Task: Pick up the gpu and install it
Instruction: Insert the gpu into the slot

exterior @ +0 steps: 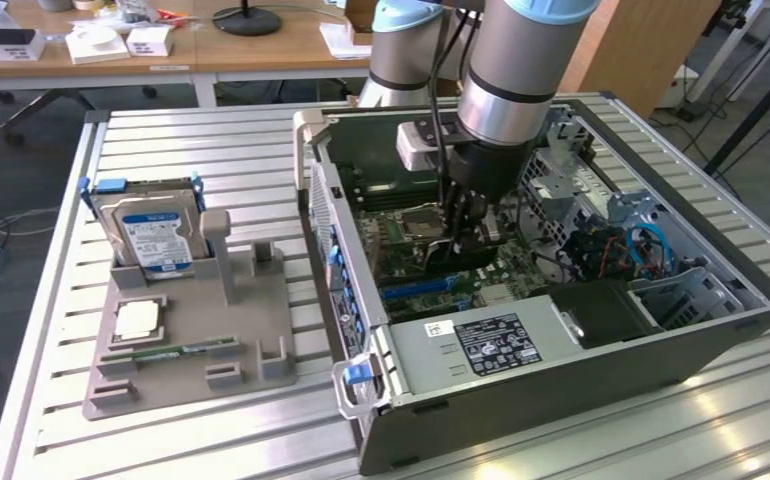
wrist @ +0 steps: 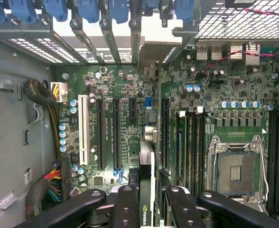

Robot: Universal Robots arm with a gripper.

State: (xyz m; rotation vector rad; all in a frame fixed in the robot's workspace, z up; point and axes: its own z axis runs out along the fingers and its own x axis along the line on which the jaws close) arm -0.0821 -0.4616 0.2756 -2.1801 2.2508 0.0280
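The gpu (exterior: 455,266) is a dark flat card held on edge inside the open computer case (exterior: 705,340), low over the green motherboard (exterior: 412,235). My gripper (exterior: 472,228) reaches down into the case and is shut on the gpu. In the wrist view the gpu (wrist: 146,161) shows edge-on, running between my black fingers (wrist: 127,206) toward the rear slot brackets (wrist: 106,45). It hangs above the gap between the long black expansion slots (wrist: 116,133). Whether its lower edge touches a slot is hidden.
A silver hard drive with a blue label (exterior: 152,235) stands in the grey holder (exterior: 232,330) at the exterior view's left, with a processor chip (exterior: 138,320) and a green memory stick (exterior: 172,352). The empty CPU socket (wrist: 237,173), cables (wrist: 49,185) and power supply (exterior: 492,345) crowd the case.
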